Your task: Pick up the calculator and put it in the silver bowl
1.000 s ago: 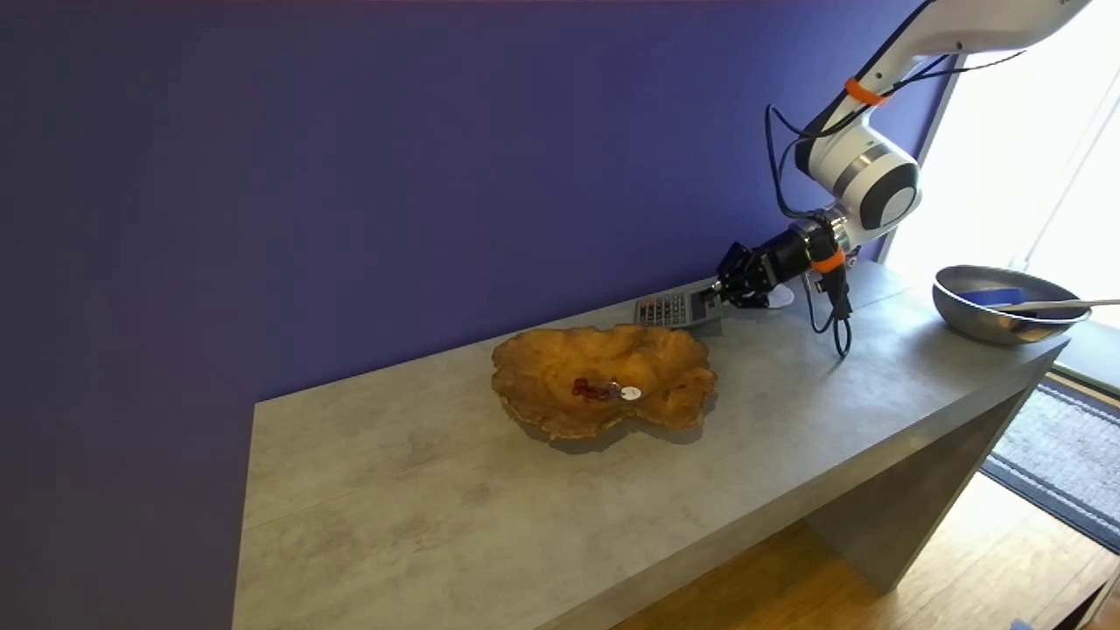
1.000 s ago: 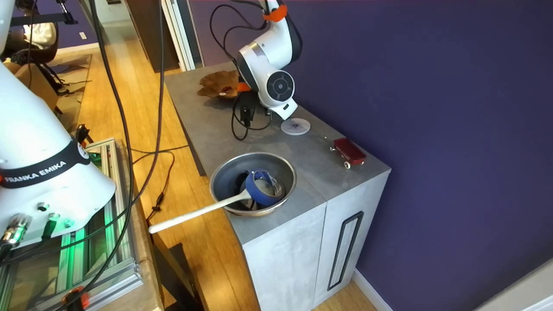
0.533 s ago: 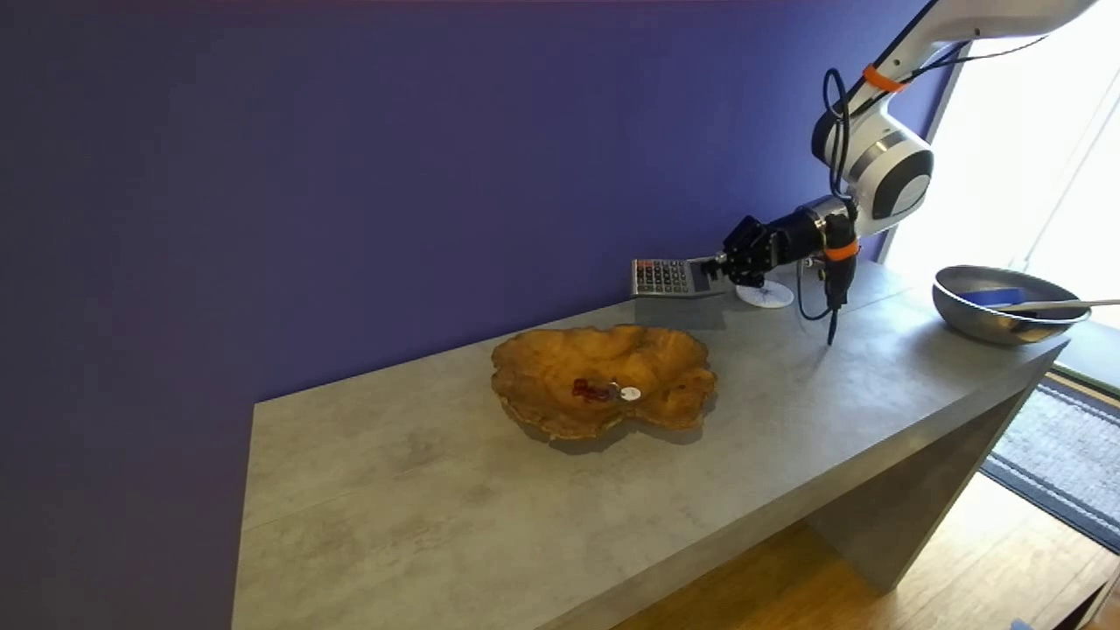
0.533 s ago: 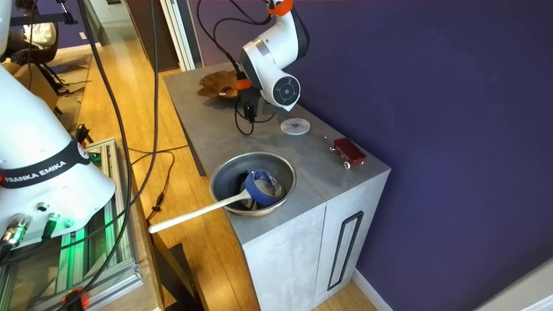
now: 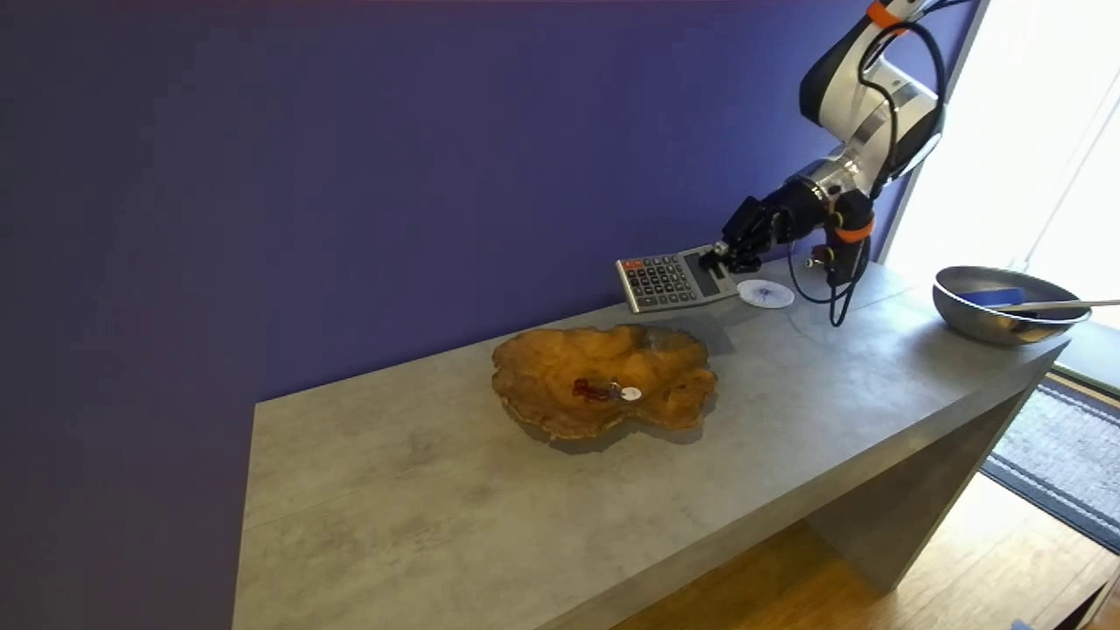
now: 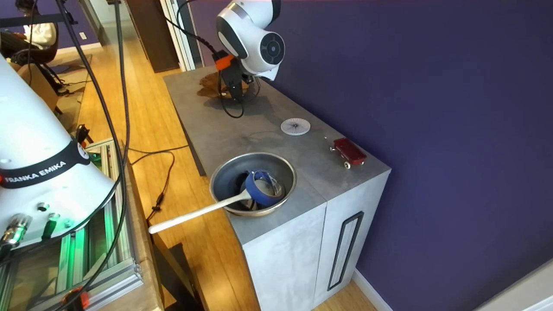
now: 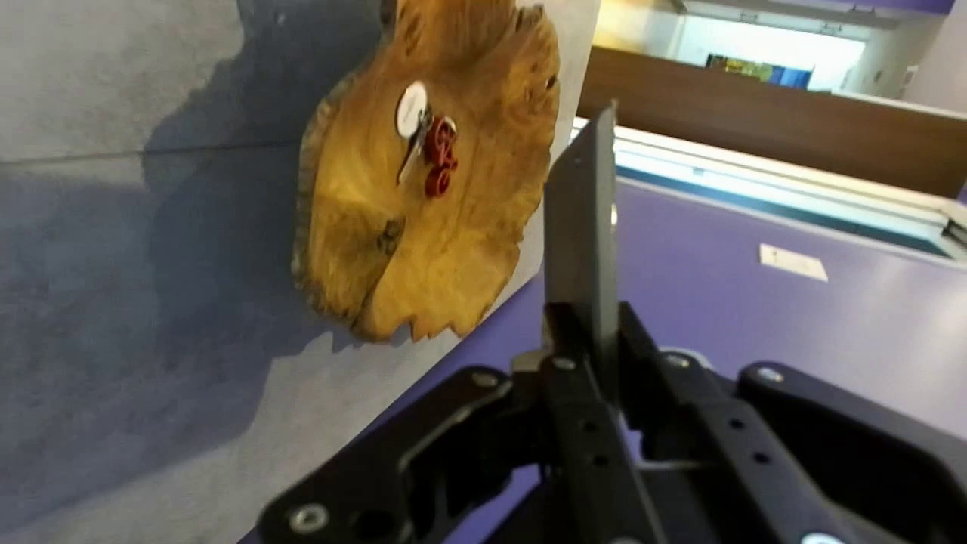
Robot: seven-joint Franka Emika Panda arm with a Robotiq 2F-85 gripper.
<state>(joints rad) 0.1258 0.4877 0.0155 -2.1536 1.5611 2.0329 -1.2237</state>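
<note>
Hand (image 7: 595,326): pinches the calculator (image 5: 665,282) by 1 end
Silver bowl (image 6: 227,178): go above, lower slowly
White stick (image 6: 198,212): don't bump it

Bent arm (image 5: 850,109), end effector (image 5: 719,254) downward aslant, fingers (image 7: 641,355) in a narrow pinch.

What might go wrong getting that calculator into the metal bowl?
The gripper holds the calculator by one end, so it might slip or twist. The silver bowl holds a blue object, and a long white handle juts out of it; the calculator could knock the handle or land propped up.
</note>
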